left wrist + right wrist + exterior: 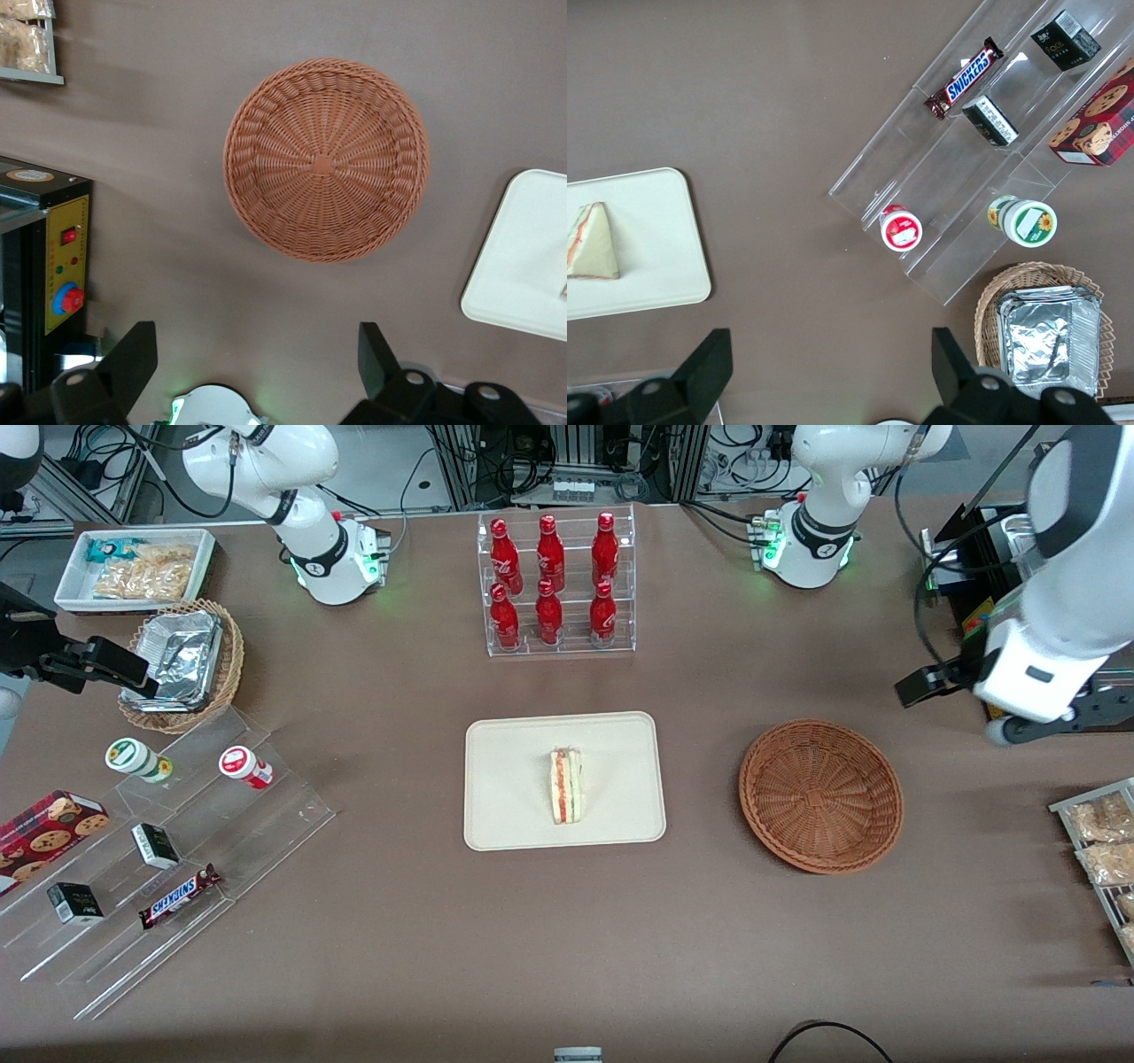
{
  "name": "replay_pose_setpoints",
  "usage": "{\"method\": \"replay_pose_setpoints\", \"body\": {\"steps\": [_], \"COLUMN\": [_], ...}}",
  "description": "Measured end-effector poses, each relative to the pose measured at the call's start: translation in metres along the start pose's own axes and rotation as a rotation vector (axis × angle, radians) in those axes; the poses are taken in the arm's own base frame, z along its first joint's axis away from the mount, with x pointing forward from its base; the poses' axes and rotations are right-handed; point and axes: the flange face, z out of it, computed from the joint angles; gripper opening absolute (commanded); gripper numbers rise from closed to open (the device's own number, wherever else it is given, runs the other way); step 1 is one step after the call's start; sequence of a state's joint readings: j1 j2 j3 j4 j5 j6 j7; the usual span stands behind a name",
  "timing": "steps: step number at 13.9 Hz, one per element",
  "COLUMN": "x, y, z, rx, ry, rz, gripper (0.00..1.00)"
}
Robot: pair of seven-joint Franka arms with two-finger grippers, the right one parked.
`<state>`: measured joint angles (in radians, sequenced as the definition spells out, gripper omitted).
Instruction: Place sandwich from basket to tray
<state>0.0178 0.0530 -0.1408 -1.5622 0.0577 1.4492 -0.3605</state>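
On the tray (pixel 505 797), near its middle, the sandwich (pixel 566 785) is seen lying flat with its red and green cut edge showing, and the basket (pixel 820 794) beside it toward the working arm's end of the worktop (pixel 407 957) is left bare of food. High above that end, well apart from both, the gripper (pixel 257 363) is held with its fingers (pixel 133 359) spread wide and nothing between them; the wrist view looks straight down onto the woven basket floor. By the look of things the placing is judged done, and only a clean move away, back to rest, is called for. That is best done by keeping the jaws apart and the arm high, so that nothing is brushed on the way: neither the basket rim nor the bottle rack (pixel 556 584) farther from the front camera.
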Motion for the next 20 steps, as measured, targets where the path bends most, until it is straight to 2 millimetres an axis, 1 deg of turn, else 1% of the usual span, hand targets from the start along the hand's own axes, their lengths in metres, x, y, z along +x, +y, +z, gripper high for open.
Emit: {"method": "replay_pose_setpoints", "body": {"steps": [3,6,9,11,13,16,18,20], "x": [-0.008,-0.002,0.003,0.002,0.0,-0.011,-0.024,-0.031], "y": [-0.018,-0.029,-0.033,-0.034,-0.042,-0.049,-0.051,-0.053], "z": [-0.004,-0.006,-0.011,-0.015,-0.018,-0.024,-0.024,-0.023], "rx": [-0.013,-0.044,-0.054,-0.055,-0.057,-0.057,-0.055,-0.056], "ry": [0.002,0.01,0.023,0.031,0.037,0.045,0.052,0.067], "rz": [0.044,0.072,0.095,0.108,0.147,0.163,0.168,0.168], "gripper": [1.0,1.0,1.0,1.0,1.0,1.0,1.0,1.0]}}
